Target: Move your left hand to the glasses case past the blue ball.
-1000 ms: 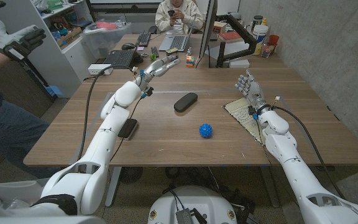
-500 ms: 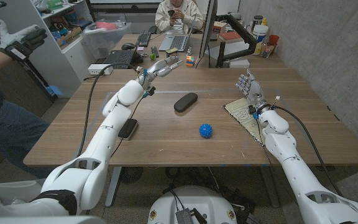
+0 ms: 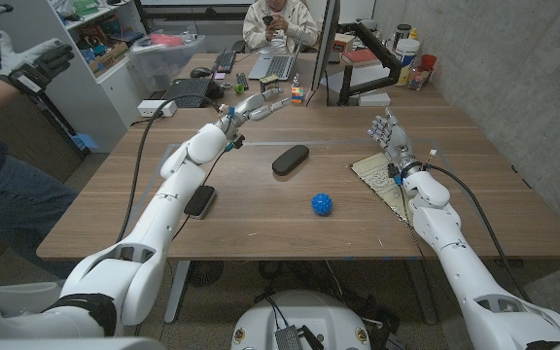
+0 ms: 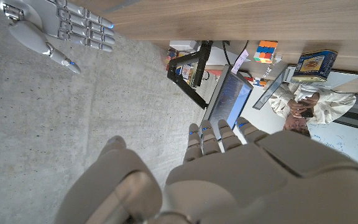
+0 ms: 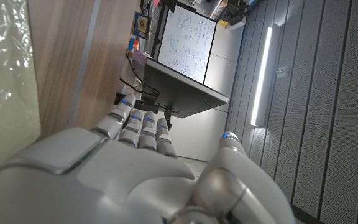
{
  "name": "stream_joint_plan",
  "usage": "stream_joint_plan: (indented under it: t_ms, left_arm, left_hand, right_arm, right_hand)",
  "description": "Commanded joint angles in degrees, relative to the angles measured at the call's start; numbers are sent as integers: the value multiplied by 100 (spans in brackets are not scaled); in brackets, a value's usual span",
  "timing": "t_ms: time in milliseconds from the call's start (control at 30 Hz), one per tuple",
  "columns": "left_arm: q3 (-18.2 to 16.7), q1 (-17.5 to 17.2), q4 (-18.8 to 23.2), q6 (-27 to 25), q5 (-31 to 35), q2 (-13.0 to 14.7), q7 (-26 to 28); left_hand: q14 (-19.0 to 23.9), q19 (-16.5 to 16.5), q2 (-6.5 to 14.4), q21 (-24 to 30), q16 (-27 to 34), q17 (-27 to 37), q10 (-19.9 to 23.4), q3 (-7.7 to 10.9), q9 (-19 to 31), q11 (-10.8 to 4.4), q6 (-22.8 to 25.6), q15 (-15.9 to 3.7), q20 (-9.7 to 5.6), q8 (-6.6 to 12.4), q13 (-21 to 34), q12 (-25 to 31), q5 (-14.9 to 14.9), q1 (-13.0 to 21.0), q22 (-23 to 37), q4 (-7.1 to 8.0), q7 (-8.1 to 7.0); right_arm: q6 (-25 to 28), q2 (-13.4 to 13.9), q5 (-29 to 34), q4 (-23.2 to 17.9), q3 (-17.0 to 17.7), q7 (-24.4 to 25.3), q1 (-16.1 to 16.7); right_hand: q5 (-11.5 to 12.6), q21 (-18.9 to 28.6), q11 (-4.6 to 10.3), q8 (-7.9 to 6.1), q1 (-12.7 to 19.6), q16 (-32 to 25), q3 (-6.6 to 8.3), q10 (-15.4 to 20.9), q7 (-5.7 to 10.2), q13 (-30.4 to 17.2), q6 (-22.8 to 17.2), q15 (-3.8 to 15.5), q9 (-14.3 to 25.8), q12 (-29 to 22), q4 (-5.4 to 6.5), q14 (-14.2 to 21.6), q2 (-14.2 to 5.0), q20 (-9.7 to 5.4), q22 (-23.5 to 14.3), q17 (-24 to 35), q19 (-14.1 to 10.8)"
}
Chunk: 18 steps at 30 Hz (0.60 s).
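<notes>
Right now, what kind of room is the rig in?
Likely an office or lab workspace. A person sits at the far end behind a laptop, a keyboard lies nearby, and storage shelves stand off the wooden table.

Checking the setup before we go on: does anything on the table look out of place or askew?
Mostly tidy. The glasses case lies closed and askew to the table edge, the blue ball sits apart from it, nearer the robot. One oddity: a crinkled sheet by the right hand lies skewed with ragged edges.
</notes>
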State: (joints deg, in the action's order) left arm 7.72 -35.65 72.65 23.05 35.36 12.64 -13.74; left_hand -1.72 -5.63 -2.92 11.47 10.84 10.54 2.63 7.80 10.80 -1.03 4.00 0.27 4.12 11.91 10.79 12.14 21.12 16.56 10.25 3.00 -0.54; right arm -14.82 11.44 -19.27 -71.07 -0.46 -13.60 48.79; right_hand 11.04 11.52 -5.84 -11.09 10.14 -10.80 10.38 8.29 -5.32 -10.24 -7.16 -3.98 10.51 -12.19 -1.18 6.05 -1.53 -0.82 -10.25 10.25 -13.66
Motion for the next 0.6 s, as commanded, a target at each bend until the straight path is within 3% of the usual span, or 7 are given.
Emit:
stream_joint_plan:
  t_ms: [33, 600]
  left_arm:
    - [192, 116, -70, 17, 259, 89, 86]
    - [434, 237, -203, -9, 451, 120, 66]
  left_hand:
    - [35, -27, 5, 24, 29, 7, 42, -10, 18, -20, 44, -12, 48, 35, 28, 21, 17, 78, 27, 11, -15]
    - [38, -25, 32, 23, 24, 8, 38, -22, 21, -38, 59, -10, 64, 28, 30, 12, 26, 111, 28, 11, -41]
  right_arm:
    - [-36, -29, 42, 44, 9, -10, -23]
    - [15, -16, 43, -1, 28, 6, 31]
  right_hand:
    - [30, 6, -17, 8, 12, 7, -33, 31, 27, -25, 7, 11, 11, 8, 7, 36, -51, 37, -30, 32, -21]
    - [31, 5, -14, 10, 12, 5, -38, 28, 40, -25, 16, 10, 11, 13, 3, 44, -59, 38, -30, 32, -19]
